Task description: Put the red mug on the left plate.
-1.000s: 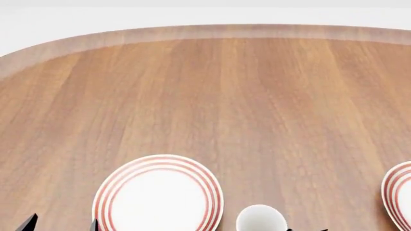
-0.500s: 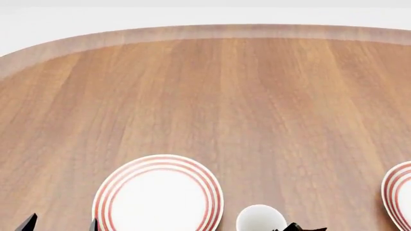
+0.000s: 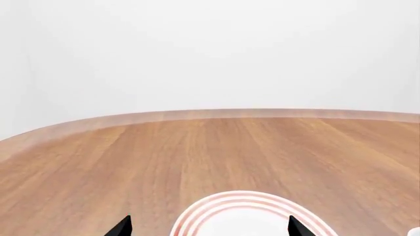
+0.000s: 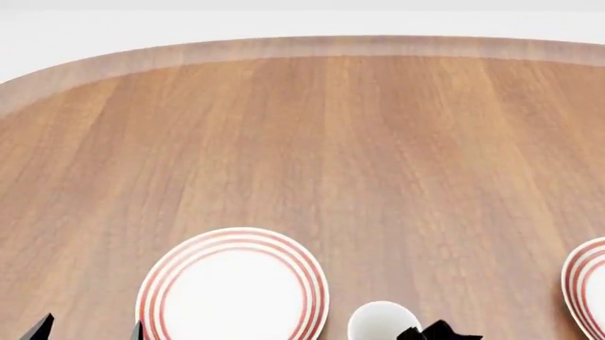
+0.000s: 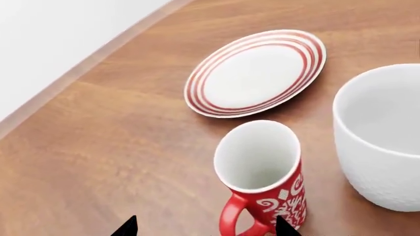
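Note:
The red mug (image 5: 264,169) stands upright on the table, with white swirls, a white inside and its handle (image 5: 235,216) turned toward my right gripper (image 5: 204,228). That gripper is open, and the handle sits between its two black tips without being held. Beyond the mug lies the left plate (image 5: 256,73), white with red rings and nothing on it. The same left plate (image 4: 234,287) shows in the head view, where the red mug is out of view. My left gripper (image 3: 210,228) hovers open at the near side of the left plate (image 3: 253,214).
A large plain white mug (image 5: 384,140) stands close beside the red mug, and shows again as the white mug (image 4: 383,322) near my right gripper (image 4: 440,331). A second ringed plate (image 4: 588,283) lies at the right edge. Wide bare wooden table (image 4: 331,142) stretches beyond.
My right gripper has come further up into the bottom edge of the head view, next to the white mug. The plates, the white mug and the left gripper have not moved.

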Tool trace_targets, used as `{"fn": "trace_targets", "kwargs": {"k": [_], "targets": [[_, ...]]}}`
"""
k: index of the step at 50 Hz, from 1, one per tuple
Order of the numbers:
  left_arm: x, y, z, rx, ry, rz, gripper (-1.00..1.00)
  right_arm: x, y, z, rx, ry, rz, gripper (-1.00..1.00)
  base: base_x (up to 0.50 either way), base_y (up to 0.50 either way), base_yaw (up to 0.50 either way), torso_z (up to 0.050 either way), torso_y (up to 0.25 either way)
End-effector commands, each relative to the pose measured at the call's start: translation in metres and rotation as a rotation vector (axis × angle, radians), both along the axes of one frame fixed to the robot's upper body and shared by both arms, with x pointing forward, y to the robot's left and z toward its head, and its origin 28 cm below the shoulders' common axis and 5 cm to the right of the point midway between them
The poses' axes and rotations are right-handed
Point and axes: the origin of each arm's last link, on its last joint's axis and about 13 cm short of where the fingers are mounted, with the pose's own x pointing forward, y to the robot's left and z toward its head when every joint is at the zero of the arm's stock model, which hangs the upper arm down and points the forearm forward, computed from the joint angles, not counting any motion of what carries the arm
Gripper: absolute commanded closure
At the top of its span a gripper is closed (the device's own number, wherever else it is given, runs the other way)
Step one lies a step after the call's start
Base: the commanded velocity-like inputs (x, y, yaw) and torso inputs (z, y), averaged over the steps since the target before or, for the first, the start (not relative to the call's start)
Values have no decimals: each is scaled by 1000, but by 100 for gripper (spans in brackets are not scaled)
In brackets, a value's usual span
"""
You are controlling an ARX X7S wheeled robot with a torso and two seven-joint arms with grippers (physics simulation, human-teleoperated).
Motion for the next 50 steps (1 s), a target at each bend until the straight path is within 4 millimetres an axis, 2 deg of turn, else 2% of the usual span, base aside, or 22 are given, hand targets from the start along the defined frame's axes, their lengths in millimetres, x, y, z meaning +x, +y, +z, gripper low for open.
{"fn": "trace_targets", "kwargs": {"k": [1,6,35,50], "targets": [[0,0,1,-1,-1,-1,-100,10,1,1,17,15,-28,-100,0,0,0,0,0],[0,0,1,0,-1,-4,-100,14,0,2,-41,42,-47,-100,0,0,0,0,0],[-3,0,3,-8,-6,-8,-100,34,9,-12,-26,121,-53,-100,0,0,0,0,0],[-2,1,3,-9,-8,-8,-100,46,5,-15,-22,149,-84,-100,0,0,0,0,0]]}}
